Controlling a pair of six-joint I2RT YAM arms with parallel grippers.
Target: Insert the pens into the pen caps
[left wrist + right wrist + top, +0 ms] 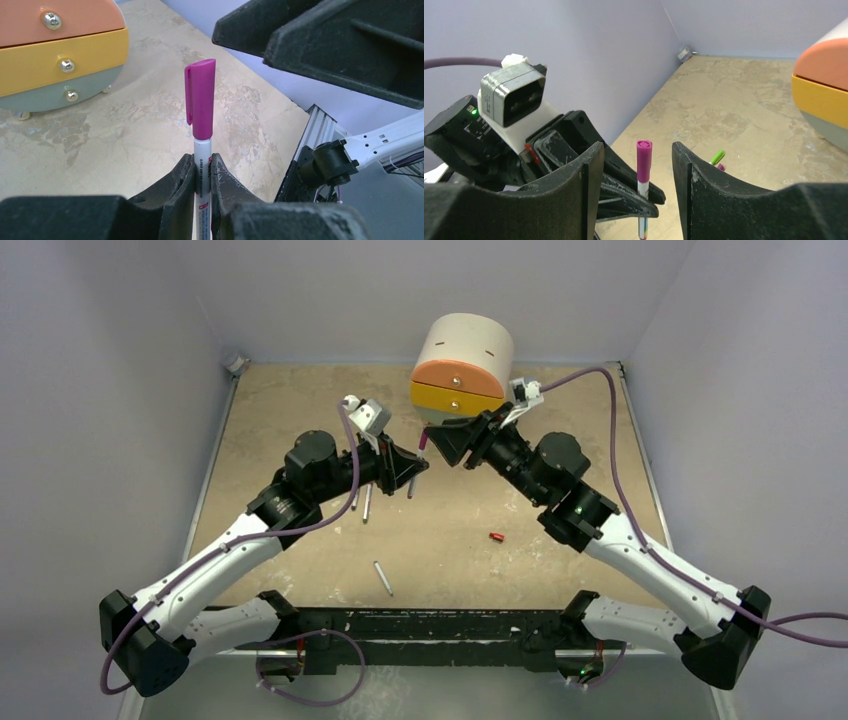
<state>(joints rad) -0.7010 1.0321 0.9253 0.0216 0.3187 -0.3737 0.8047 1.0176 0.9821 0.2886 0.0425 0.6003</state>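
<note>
Magenta cap [200,97] sits on the pen [202,150] that the left gripper [202,165] holds upright; right gripper [638,152] stands open just short of it.

Tan table [290,400]. Left of centre, two bare pens lie just below the left gripper, a third bare pen [382,578] nearer the arm bases. Left jaws pinch the white barrel tight, just under the cap, above mid-table. Right fingers [574,190] are both still just short of the capped end, not touching. Green cap [717,156] lies on the table past the right finger; a small magenta bit beside it, too hidden to tell. Red cap [496,537] lies alone right of centre. Drawer box [460,365], orange and yellow fronts, stands at the back.
</note>
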